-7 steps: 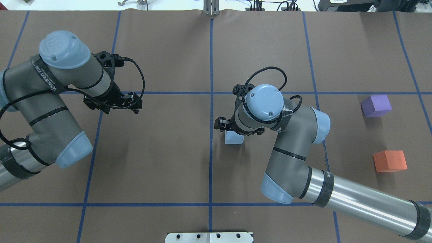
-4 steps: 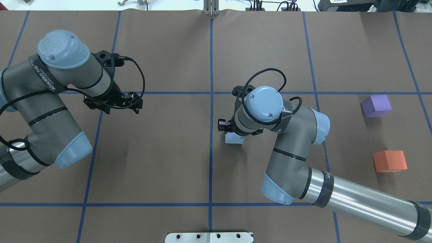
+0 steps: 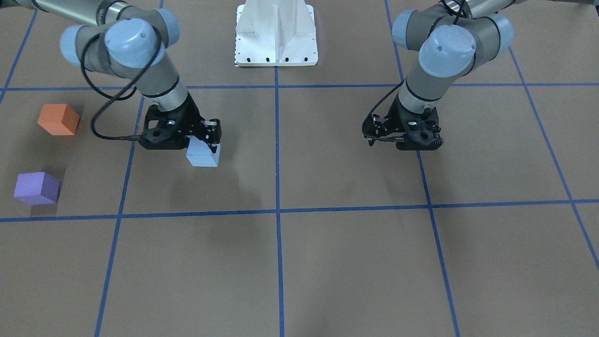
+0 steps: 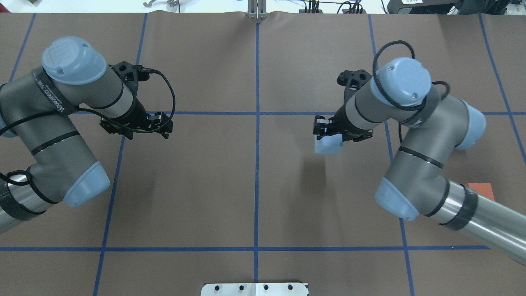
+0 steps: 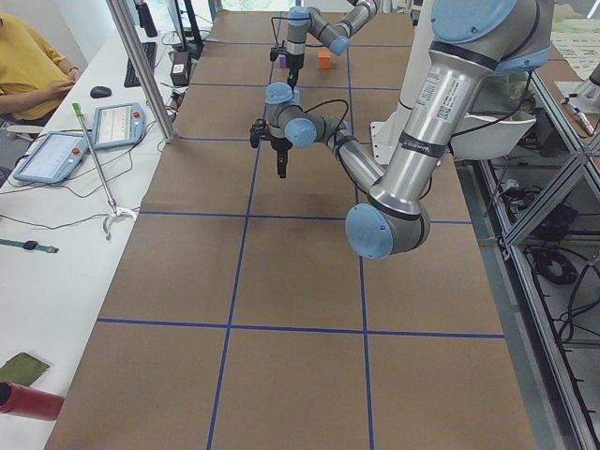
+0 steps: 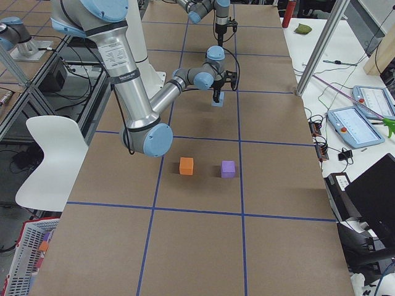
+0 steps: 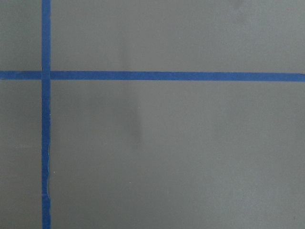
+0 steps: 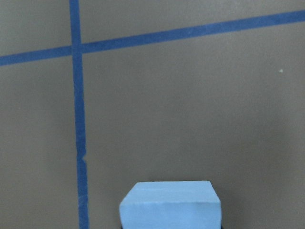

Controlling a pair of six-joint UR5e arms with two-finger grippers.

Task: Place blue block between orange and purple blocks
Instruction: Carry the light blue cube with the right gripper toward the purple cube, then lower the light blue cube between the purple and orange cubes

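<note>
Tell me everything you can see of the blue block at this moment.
The blue block is a pale blue cube, matte and foam-like. The right gripper is shut on its upper part, holding it roughly level above the table, with its shadow lying apart from it. It touches nothing else and hangs well short of the orange block and purple block.

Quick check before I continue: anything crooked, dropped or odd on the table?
Nothing stands out. The blue block sits squarely in the right gripper, clear of the table. The orange block and purple block rest flat and apart, with a gap between them.
</note>
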